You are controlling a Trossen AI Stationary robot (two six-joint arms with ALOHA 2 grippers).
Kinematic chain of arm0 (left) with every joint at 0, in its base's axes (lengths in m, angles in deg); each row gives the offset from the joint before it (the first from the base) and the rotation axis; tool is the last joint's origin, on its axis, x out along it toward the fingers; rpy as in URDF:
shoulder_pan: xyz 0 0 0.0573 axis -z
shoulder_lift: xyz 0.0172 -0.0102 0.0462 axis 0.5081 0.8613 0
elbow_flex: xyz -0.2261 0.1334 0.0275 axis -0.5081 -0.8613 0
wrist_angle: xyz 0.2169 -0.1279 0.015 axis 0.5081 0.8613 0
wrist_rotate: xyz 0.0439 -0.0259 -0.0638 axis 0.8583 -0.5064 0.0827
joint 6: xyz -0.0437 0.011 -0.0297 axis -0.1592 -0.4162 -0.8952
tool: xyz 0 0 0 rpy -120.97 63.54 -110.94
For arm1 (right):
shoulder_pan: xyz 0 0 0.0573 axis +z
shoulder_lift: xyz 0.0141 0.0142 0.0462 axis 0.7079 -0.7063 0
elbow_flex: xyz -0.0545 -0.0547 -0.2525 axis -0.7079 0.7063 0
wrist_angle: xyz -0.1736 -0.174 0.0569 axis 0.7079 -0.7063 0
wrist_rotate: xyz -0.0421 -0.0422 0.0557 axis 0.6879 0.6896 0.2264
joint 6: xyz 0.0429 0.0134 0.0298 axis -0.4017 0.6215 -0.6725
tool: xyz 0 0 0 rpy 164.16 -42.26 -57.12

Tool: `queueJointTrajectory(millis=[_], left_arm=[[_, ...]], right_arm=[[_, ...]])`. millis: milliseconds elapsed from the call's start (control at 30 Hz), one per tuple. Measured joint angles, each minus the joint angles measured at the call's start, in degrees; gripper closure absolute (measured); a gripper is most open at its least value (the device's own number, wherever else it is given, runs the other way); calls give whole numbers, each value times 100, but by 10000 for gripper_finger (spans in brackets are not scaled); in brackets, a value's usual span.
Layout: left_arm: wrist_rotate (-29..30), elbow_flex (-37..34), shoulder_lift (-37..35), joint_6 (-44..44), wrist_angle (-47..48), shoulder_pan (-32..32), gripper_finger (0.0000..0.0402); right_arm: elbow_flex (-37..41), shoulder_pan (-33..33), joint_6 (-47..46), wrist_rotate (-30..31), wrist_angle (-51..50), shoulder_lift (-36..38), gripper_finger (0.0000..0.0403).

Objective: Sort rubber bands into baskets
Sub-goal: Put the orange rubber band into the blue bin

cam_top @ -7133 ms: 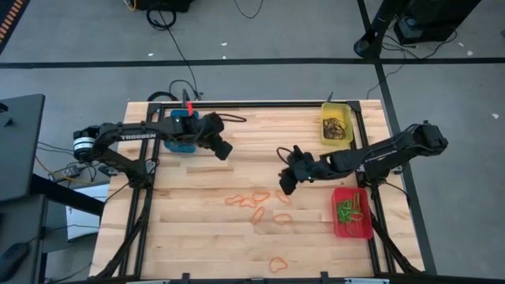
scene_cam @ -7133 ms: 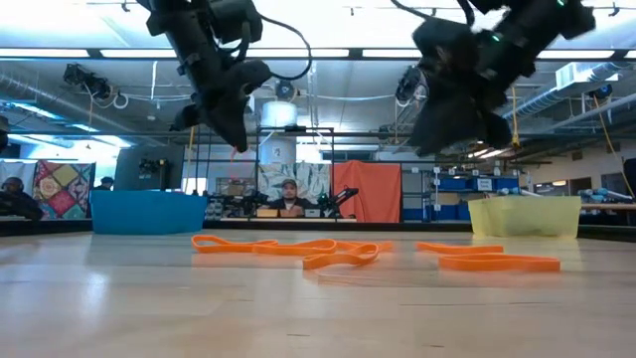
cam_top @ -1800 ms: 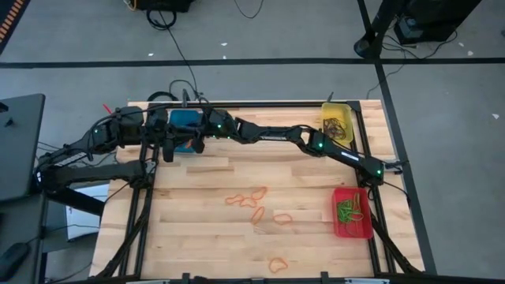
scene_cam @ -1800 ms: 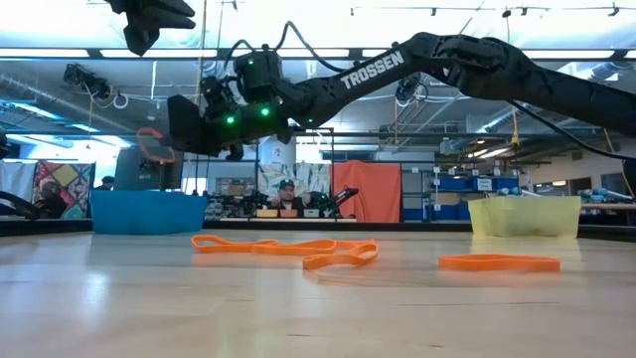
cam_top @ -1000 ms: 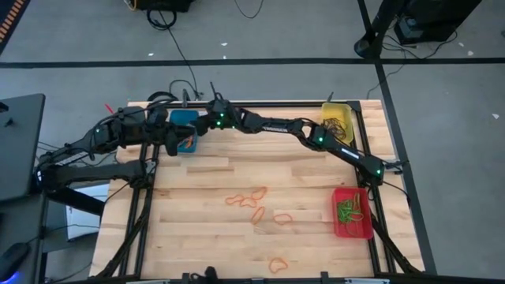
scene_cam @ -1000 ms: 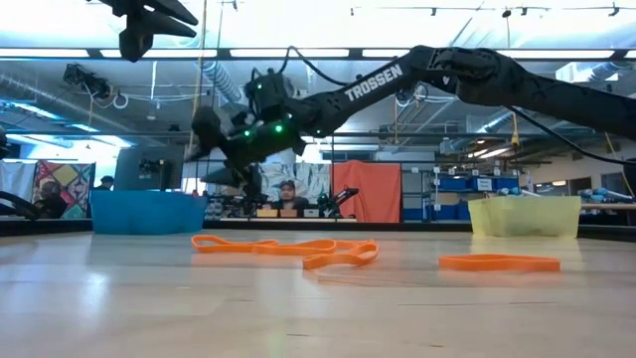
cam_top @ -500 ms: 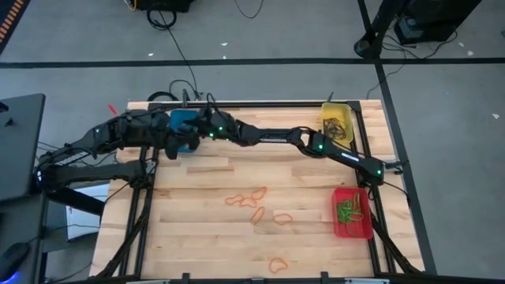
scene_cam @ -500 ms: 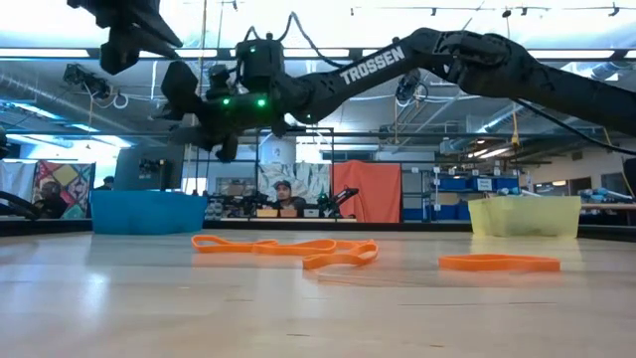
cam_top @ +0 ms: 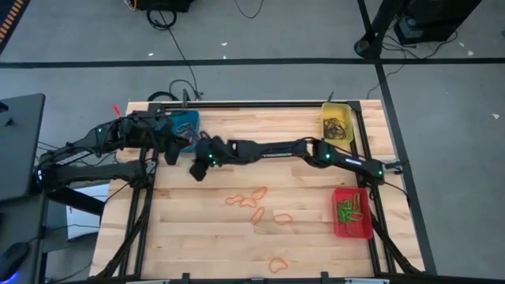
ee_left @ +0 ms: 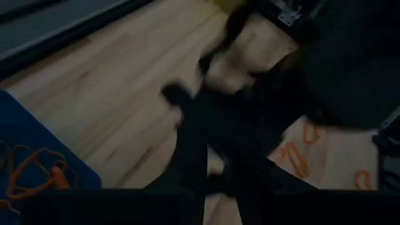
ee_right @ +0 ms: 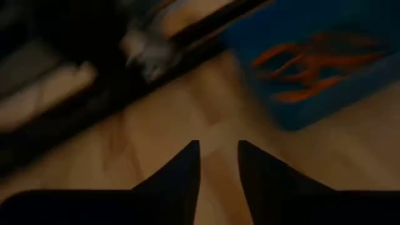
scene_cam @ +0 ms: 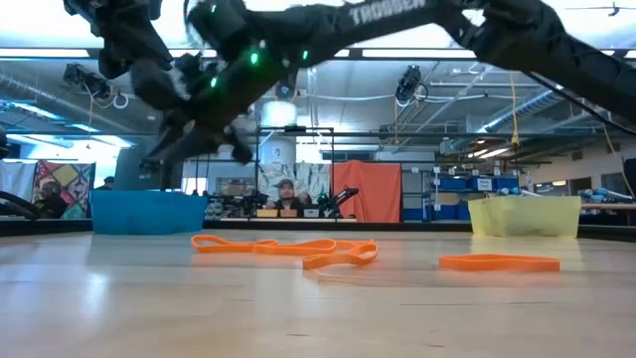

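Note:
The blue basket (cam_top: 187, 120) stands at the table's far left and holds orange rubber bands (ee_right: 312, 53). Several orange bands (cam_top: 251, 197) lie loose on the wood at mid-table, one (cam_top: 278, 264) near the front edge. My right arm reaches across the table; its gripper (cam_top: 197, 171) hangs open and empty over bare wood just on the near side of the blue basket (ee_right: 325, 81). My left gripper (cam_top: 168, 150) hovers at the basket's left near corner. The yellow basket (cam_top: 337, 126) holds dark bands, and the red basket (cam_top: 352, 213) holds green ones.
Black frame rails run along the table's left and right edges. In the low view, orange bands (scene_cam: 298, 249) lie ahead of the blue basket (scene_cam: 147, 211) and the yellow basket (scene_cam: 524, 216). People sit in the room beyond the table.
My right gripper has come away from above the blue basket, toward the table's near edge and lower. It now hangs over bare wood beside the basket. All but one of the loose bands on the table have stayed where they were.

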Motion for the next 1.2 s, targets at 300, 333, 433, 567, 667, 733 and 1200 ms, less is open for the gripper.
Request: queueJointTrajectory(millis=[300, 333, 433, 567, 667, 733, 1200], left_arm=[[-260, 0, 6, -105, -1, 0, 332], [-265, 0, 8, -172, 1, 0, 332], [-275, 0, 6, -364, 3, 20, 332], [-187, 0, 7, -458, -32, 141, 332], [21, 0, 43, -473, -72, 225, 332], [309, -2, 61, -474, -57, 261, 332], [-24, -2007, 222, -1888, -2531, 430, 334]], right_arm=[[4, -217, -195, 246, -890, 332, 354], [8, -214, -167, 271, -1038, 450, 361], [-5, -204, -56, 561, -1372, 756, 387], [-2, -236, 420, 764, -1648, 1062, 393], [0, -289, 554, 743, -1737, 1359, 391], [-7, -321, 666, 736, -1887, 1572, 394], [2, 21, 1510, 1357, -3987, 2731, 396]])
